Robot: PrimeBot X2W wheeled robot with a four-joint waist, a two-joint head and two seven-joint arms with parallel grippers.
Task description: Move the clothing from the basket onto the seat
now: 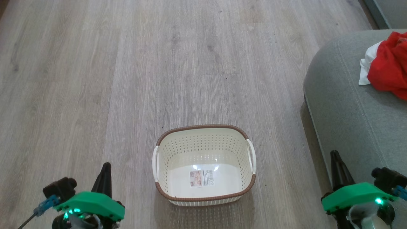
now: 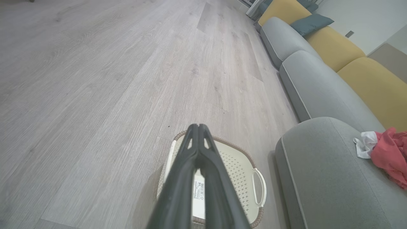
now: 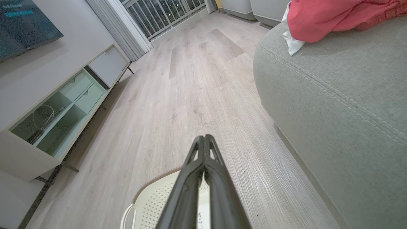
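Over on the left, my left hand [image 1: 106, 166] hovers low above the pale grey wood-plank floor [image 1: 127, 79], its two long dark fingers pressed together with nothing between them. Across to the middle now: the small cream-white perforated plastic basket [image 1: 203, 126] with the brown woven-look rim sits upright on the floor. I can see straight down to its bare bottom and the label sticker [image 1: 202, 178]. No fabric in there. Further right, my right hand [image 1: 334, 153] hangs low, just beside the front of the large grey fabric-upholstered seat [image 1: 343, 105], its fingers also closed tight on nothing. On top of that cushion, well apart from the basket, lies the bright red thin-fabric clothing [image 1: 389, 66] with its white trim [image 1: 365, 68], all bunched up.

So the transfer looks complete to me, and what remains is a tidy finish. I'd keep both hands drawn back with fingers together so nothing snags a basket handle. I'd give the perforated walls one more look for anything clinging. The white trim lies toward the cushion's rounded edge, so if it seems likely to slide, a gentle nudge inward would settle it.
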